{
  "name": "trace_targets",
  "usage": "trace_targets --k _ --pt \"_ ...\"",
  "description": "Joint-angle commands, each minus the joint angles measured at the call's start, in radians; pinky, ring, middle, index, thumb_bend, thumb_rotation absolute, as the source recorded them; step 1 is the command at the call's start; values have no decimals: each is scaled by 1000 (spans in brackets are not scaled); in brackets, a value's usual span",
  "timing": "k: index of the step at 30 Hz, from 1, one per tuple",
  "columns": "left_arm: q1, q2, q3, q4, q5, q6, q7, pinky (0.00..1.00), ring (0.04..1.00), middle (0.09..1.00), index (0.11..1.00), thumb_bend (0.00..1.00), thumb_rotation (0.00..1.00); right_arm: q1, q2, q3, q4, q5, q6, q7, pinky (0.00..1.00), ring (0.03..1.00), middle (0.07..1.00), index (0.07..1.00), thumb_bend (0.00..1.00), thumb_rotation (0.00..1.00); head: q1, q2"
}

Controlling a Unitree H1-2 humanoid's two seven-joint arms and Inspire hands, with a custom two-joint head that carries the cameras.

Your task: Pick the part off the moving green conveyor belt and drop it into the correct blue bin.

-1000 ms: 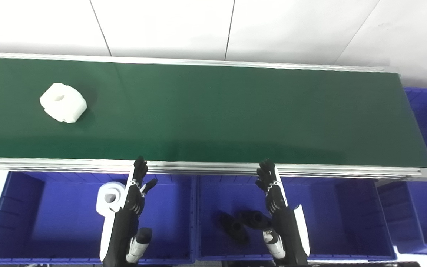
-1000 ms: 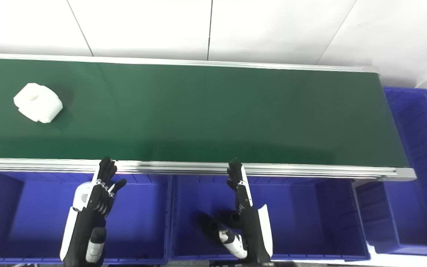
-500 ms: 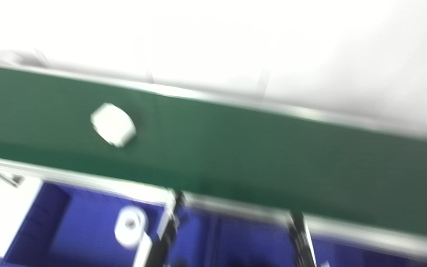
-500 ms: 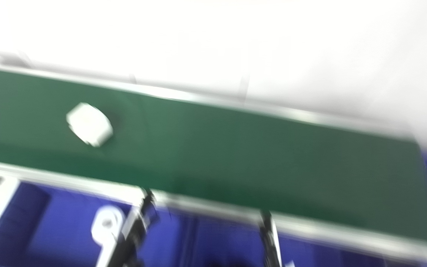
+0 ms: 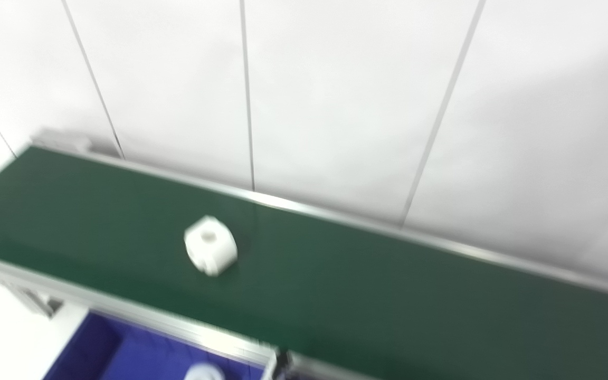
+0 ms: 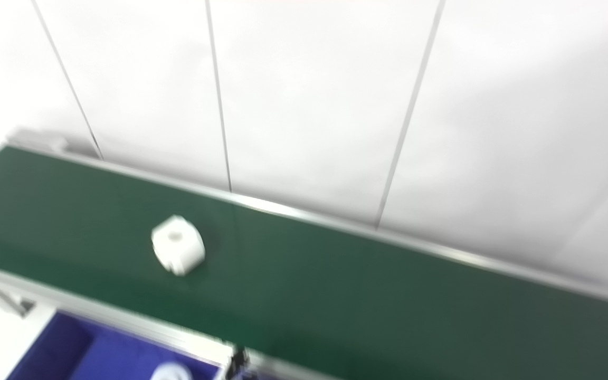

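A white round part with a centre hole (image 5: 210, 245) lies on the green conveyor belt (image 5: 388, 306), left of the picture's middle; it also shows in the right eye view (image 6: 178, 245). Only a dark tip of my left hand (image 5: 282, 365) shows at the bottom edge, by the belt's near rail; whether it is open or shut is hidden. My right hand is out of the picture. A corner of a blue bin (image 5: 119, 356) shows below the belt at the bottom left, with a white part (image 5: 203, 372) in it.
A white panelled wall (image 5: 335, 105) stands right behind the belt. The belt's left end (image 5: 45, 142) and its aluminium near rail (image 5: 124, 311) are in view. The picture is blurred.
The camera has swung up and to the left, so the bins and both hands have slid out at the bottom. The white part has travelled rightward along the belt.
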Motion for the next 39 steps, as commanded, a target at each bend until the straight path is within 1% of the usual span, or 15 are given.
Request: trace_targets --k 1,3,4,5,9,10,12,15,16,19,22,27,29,33,39 --pt "-6 -15 -45 -17 11 -34 17 680 904 997 1000 814 1000 -2 -6 3 -14 7 -45 8 1000 1000 1000 1000 902 1000 -1 4" --pt "-20 1 -59 -34 47 -34 54 708 903 987 1000 794 1000 -1 -7 6 -16 2 -45 7 1000 1000 1000 1000 906 1000 6 3" --pt "-25 6 -62 -47 70 -34 76 684 881 962 1000 745 997 0 -6 6 -18 2 -45 6 1000 1000 1000 1000 908 1000 9 3" --pt "-29 10 -61 -66 87 -34 95 662 864 944 1000 754 971 0 -4 7 -18 4 -45 7 1000 1000 1000 1000 911 1000 16 2" --pt "-60 23 -30 -159 104 -34 106 528 761 847 969 859 773 -5 0 13 -14 -8 -45 -4 1000 1000 1000 1000 920 1000 15 9" --pt "-69 24 -18 -182 97 -34 96 473 698 800 898 902 676 -7 0 14 -13 -13 -45 -8 997 1000 1000 1000 916 1000 14 9" --pt "-102 37 14 -231 74 -24 52 451 635 743 802 948 556 -8 0 18 -15 -23 -45 -14 987 1000 1000 1000 904 1000 9 16" --pt "-183 77 79 -305 56 30 -32 474 634 746 757 974 483 -10 2 26 -19 -26 -45 -17 985 1000 1000 1000 891 1000 -3 32" --pt "-244 127 116 -333 46 76 -93 477 637 750 750 979 469 -8 7 28 -24 -24 -45 -12 986 1000 1000 1000 888 1000 -13 42" --pt "-385 237 209 -367 68 178 -229 514 717 814 769 1000 479 -3 19 28 -40 -22 -45 -1 1000 1000 1000 1000 894 1000 -26 56" --pt "-519 345 274 -358 122 247 -342 586 759 845 803 1000 366 5 33 25 -56 -43 -43 1 1000 1000 1000 1000 891 1000 -56 84" --pt "-639 452 295 -360 248 327 -495 766 856 897 844 1000 207 7 56 22 -70 -64 -43 5 1000 1000 1000 1000 882 1000 -81 112" --pt "-682 491 291 -333 309 324 -550 823 875 910 864 1000 172 9 64 18 -73 -69 -42 11 1000 1000 1000 1000 879 1000 -90 118" --pt "-766 558 265 -223 370 235 -576 831 851 885 853 1000 150 12 76 11 -82 -77 -36 25 1000 1000 1000 1000 889 1000 -99 128" --pt "-895 582 172 -57 474 169 -634 888 871 882 856 1000 163 17 85 4 -89 -71 -25 47 1000 1000 1000 1000 944 1000 -115 137"
